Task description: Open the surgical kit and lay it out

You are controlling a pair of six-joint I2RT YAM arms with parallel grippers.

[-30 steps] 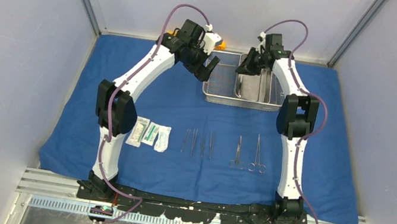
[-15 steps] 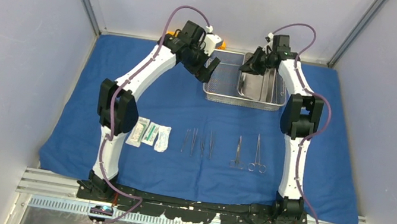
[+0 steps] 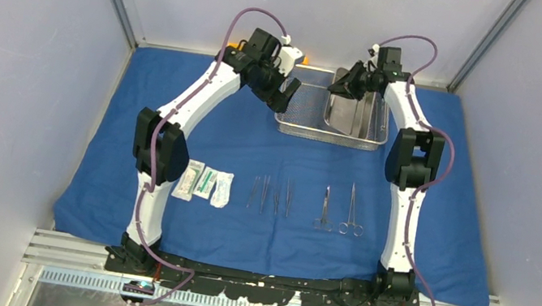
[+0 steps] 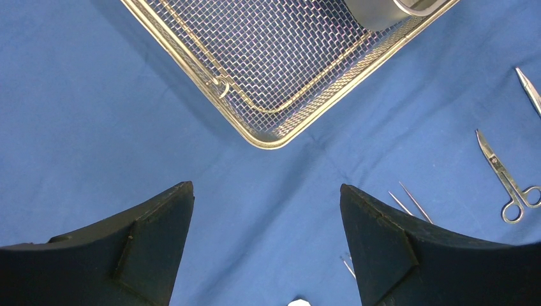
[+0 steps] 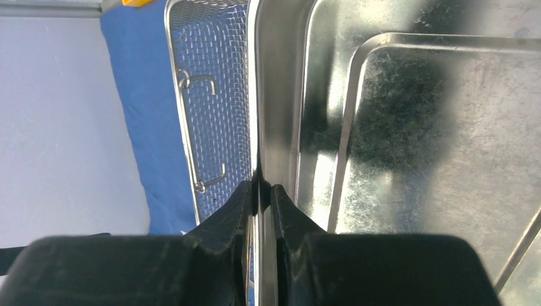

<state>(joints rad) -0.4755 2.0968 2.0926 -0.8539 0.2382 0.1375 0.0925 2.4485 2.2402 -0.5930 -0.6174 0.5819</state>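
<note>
Blue cloth [image 3: 250, 158] is spread flat over the whole table, everything sits on it. Basket [image 3: 303, 109] is at the far side, a bit right of centre, with the tray [image 3: 348, 114] in it. From the top view the tray looks tipped rather than lying flat, though I can't say how far off the mesh it is.

Right claw [image 3: 342, 84] is at the tray's far left corner. The wrist view makes it obvious: right claw [image 5: 261, 191] has both fingers pressed onto the thin rim of the tray [image 5: 415, 127], pinching it, with the basket [image 5: 217, 115] mesh just to the left of the grip.

Left claw [image 3: 287, 94] hangs over the cloth by the basket's left side, jaws spread wide and holding nothing. Its own camera shows the left claw [image 4: 266, 191] apart from the near corner of the basket [image 4: 268, 64], not touching it.

Nearer the arm bases there's a tidy row: three packets [image 3: 203, 182] side by side next to the left arm, then forceps [image 3: 269, 194] in the middle, then scissors [image 3: 339, 209] toward the right arm. All well apart from the basket.
</note>
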